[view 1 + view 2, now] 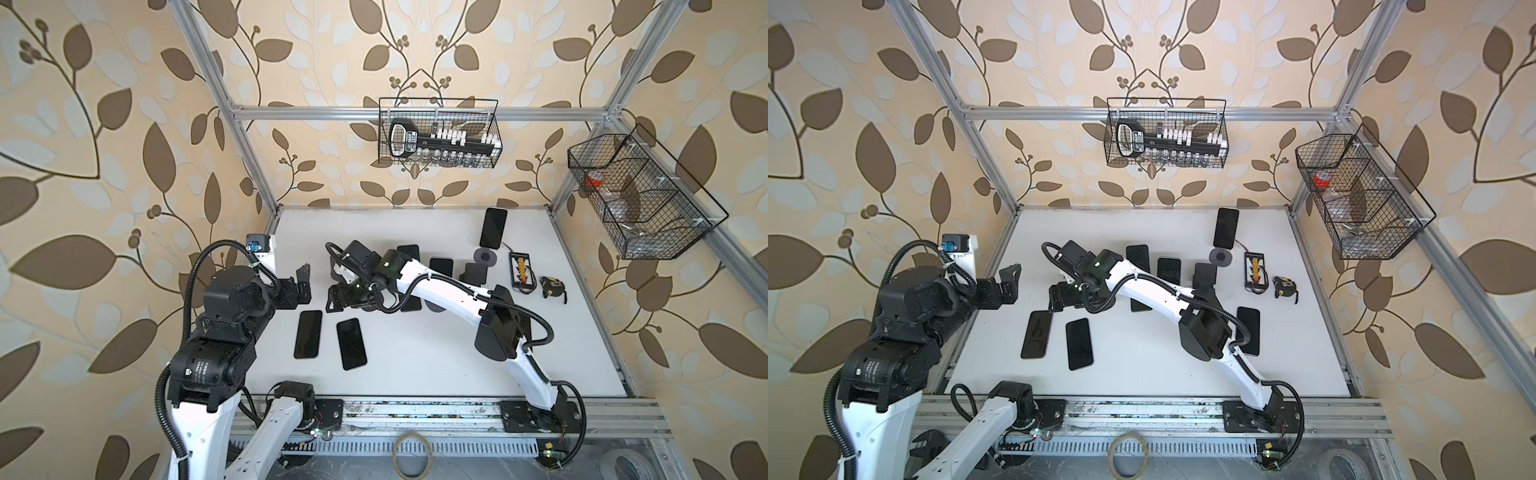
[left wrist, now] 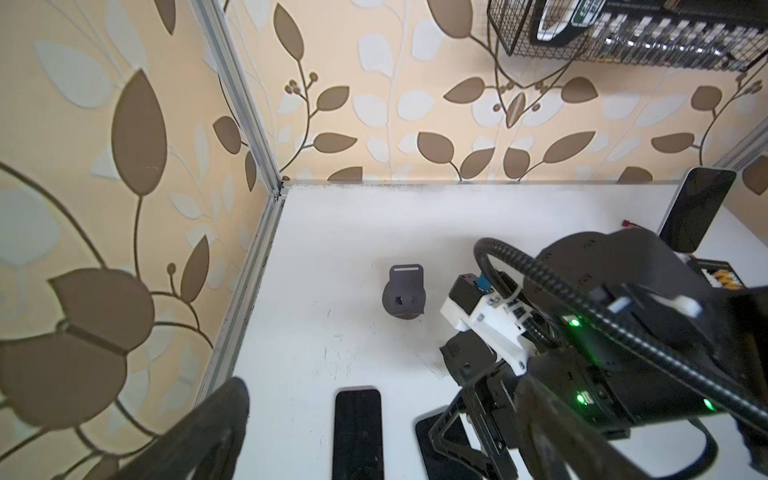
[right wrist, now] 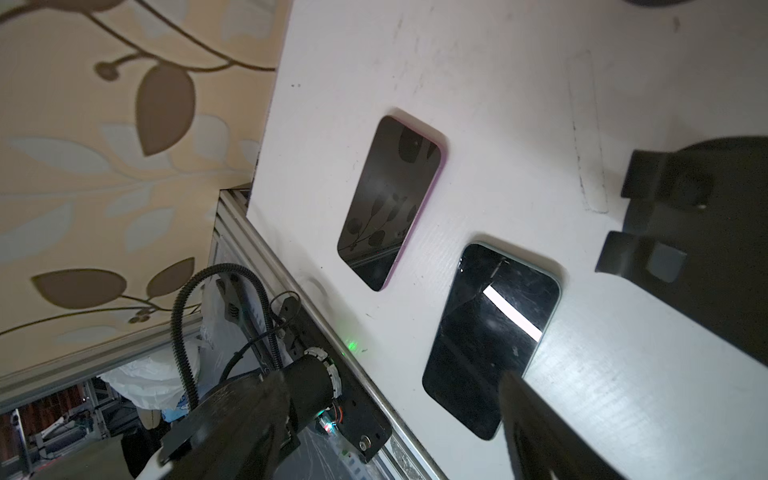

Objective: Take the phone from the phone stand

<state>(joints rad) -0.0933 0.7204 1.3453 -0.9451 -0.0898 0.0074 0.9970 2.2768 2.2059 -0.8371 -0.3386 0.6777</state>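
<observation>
Both the right gripper [image 1: 337,300], mid-left, and left gripper [image 1: 304,282] gape empty, so one should travel to the phone [image 1: 493,227] propped on the far-right phone stand [image 1: 485,256], pinch its long edges, and lift straight up.

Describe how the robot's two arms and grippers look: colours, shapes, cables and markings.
The right arm and left arm pair white shell links with bulky black joint housings. Black corrugated cable conduit loops along each. The left gripper and right gripper are black, with angular fingers. Small white print marks a left joint; green lights glow on the right wrist.
</observation>
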